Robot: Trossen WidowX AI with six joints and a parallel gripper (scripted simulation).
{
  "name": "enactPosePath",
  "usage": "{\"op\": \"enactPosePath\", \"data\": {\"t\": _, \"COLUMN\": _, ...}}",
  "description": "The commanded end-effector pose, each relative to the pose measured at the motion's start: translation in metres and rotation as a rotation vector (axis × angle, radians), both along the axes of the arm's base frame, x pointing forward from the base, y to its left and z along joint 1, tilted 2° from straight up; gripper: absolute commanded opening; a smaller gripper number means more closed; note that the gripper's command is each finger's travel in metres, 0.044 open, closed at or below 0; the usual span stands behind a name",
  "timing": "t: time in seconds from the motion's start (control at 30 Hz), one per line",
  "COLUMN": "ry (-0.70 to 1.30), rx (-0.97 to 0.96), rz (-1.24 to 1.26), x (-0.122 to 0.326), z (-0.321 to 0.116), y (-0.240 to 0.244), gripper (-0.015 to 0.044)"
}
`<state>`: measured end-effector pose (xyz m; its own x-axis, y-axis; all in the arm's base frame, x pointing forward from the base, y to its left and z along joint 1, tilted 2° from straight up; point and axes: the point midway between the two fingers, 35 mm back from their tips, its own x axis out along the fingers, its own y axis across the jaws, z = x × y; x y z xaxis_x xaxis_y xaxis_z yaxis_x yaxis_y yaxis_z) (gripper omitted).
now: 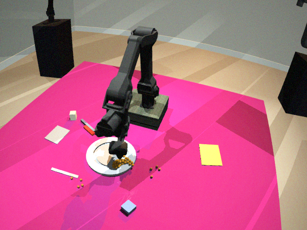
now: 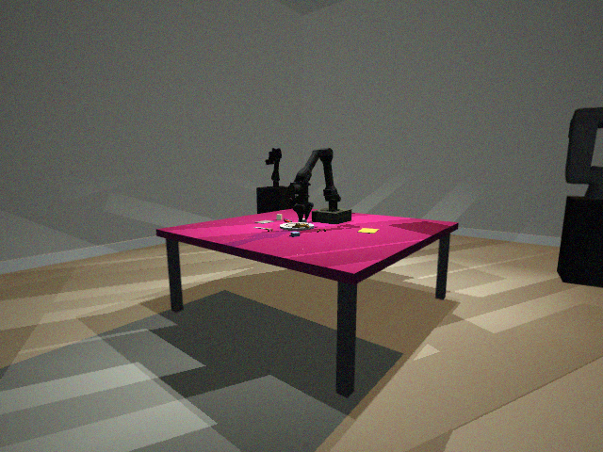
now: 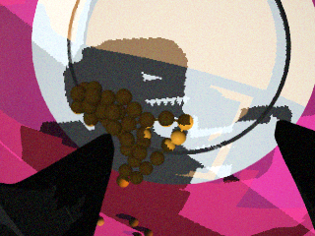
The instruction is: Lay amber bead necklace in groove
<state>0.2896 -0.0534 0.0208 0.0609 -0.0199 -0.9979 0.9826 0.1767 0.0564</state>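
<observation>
The round white bead board [image 1: 91, 158] [image 2: 283, 227] [image 3: 49, 54] lies flat on the pink table, with a dark ring-shaped groove line. The amber bead necklace [image 1: 122, 161] [image 3: 113, 111] lies bunched on the board's front right part in the top view. In the wrist view its thick heap crosses the groove line at the left, and a few beads reach the outer rim; it does not follow the ring. My gripper [image 1: 120, 156] [image 2: 302, 219] [image 3: 197, 136] is wide open and empty, low over the board. In the wrist view the left fingertip is close beside the heap; the right one is away from it.
Loose amber beads lie right of the board [image 1: 150, 168] and left of it [image 1: 80, 179], near a white strip [image 1: 64, 172]. Around are a blue block [image 1: 128, 206], a yellow card [image 1: 210, 155], a pale card [image 1: 57, 134], a cream block [image 1: 72, 115] and a red-handled cutter [image 1: 89, 130].
</observation>
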Motion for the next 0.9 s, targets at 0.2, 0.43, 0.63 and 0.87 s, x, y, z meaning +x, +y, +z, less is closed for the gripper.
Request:
{"op": "enactPosePath", "data": {"t": 0.2, "ry": 0.0, "rx": 0.001, "rz": 0.006, "x": 0.0, "z": 0.0, "y": 0.0, "gripper": 0.044}}
{"op": "enactPosePath", "data": {"t": 0.43, "ry": 0.01, "rx": -0.034, "rz": 0.583, "x": 0.012, "z": 0.004, "y": 0.013, "gripper": 0.0256}}
{"op": "enactPosePath", "data": {"t": 0.63, "ry": 0.02, "rx": -0.073, "rz": 1.218, "x": 0.024, "z": 0.009, "y": 0.029, "gripper": 0.012}}
{"op": "enactPosePath", "data": {"t": 0.87, "ry": 0.03, "rx": -0.114, "rz": 1.88, "x": 0.037, "z": 0.013, "y": 0.048, "gripper": 0.012}}
